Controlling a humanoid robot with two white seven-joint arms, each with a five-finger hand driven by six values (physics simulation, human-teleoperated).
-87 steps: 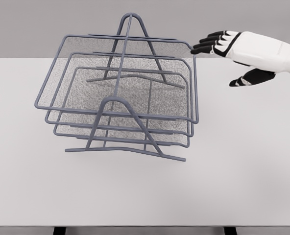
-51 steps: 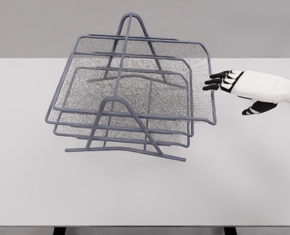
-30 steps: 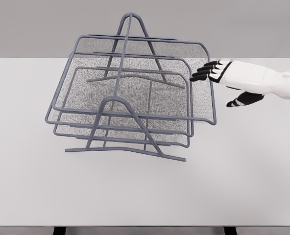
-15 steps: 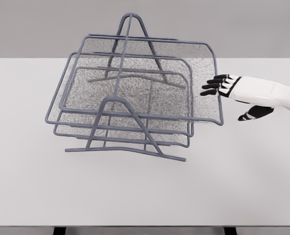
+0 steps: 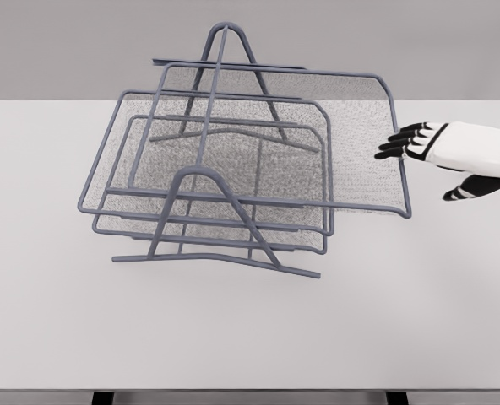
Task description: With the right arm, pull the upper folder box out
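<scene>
The upper folder box, a grey wire-mesh tray, sticks out to the right of the three-tier rack. Its right rim hangs well past the two trays below. My right hand comes in from the right edge, and its black fingers hook over that rim about halfway along. The thumb points left and slightly down, toward the tray. The middle tray and the lower tray sit pushed in within the rack. My left arm is out of sight.
The rack stands on a white table, with its arched front leg facing me. Bare tabletop lies in front of and to the right of the rack.
The upper tray has slid further right in steps, following my right hand. Between pulls the hand went back left to the rim, then drew it right again.
</scene>
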